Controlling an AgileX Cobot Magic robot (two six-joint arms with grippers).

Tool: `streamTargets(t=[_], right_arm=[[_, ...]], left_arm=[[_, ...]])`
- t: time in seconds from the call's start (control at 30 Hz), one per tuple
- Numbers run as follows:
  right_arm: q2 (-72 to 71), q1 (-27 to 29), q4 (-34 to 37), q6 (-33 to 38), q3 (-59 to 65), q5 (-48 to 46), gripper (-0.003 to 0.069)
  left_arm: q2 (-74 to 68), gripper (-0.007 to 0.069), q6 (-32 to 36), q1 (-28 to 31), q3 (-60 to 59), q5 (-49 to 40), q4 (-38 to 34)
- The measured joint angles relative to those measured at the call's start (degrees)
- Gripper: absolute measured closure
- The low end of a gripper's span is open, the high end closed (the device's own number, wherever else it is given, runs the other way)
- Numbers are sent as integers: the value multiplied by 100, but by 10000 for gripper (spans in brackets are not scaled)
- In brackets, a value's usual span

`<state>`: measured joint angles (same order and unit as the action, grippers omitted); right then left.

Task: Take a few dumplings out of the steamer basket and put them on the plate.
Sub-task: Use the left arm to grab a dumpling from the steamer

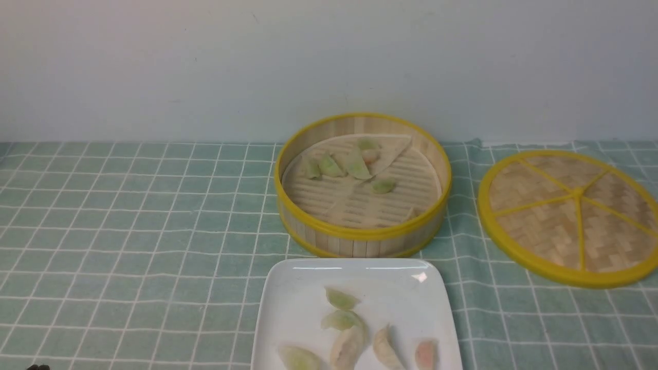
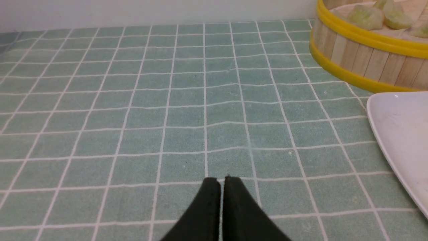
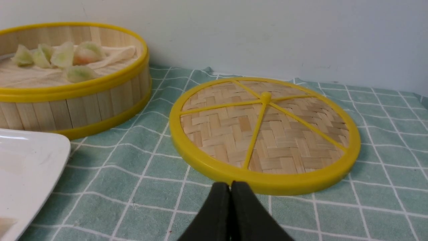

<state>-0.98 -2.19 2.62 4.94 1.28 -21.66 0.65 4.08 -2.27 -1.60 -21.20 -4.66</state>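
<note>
Apparently, the work is still under way: several dumplings [image 1: 345, 319] lie on the plate [image 1: 277, 303], near the bench's front edge, while others remain inside the steamer basket [image 1: 360, 234], toward the back edge. Maybe more is needed. Left tool [image 2: 222, 180] and right tool [image 3: 231, 185] have their fingers together, with nothing between. Open cloth extends left of the plate; on its right, the lid [image 1: 534, 218] narrows the room.

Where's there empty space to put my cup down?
Checked green cloth left of the round bamboo basket and square white plate; a strip between plate and yellow-rimmed woven lid. Crowded: where basket nearly meets plate.
</note>
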Motion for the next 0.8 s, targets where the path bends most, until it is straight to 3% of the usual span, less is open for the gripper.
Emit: streamTargets(t=[0.3, 0.5, 0.57, 0.73, 0.8], right_arm=[[0, 0, -262, 18, 0, -25, 673], [0, 0, -262, 18, 0, -25, 673], [0, 0, -182, -12, 0, 21, 673], [0, 0, 1030, -736, 34, 881, 673], [0, 0, 2114, -1437, 34, 1675, 673]], left_arm=[[0, 631, -704, 0, -10, 1548, -918], [0, 631, -790, 0, -10, 2440, -1570], [0, 631, -947, 0, -10, 3228, -1826], [-13, 631, -1269, 0, 520, 3582, -1782], [-322, 631, -1330, 0, 1386, 2886, -1503]])
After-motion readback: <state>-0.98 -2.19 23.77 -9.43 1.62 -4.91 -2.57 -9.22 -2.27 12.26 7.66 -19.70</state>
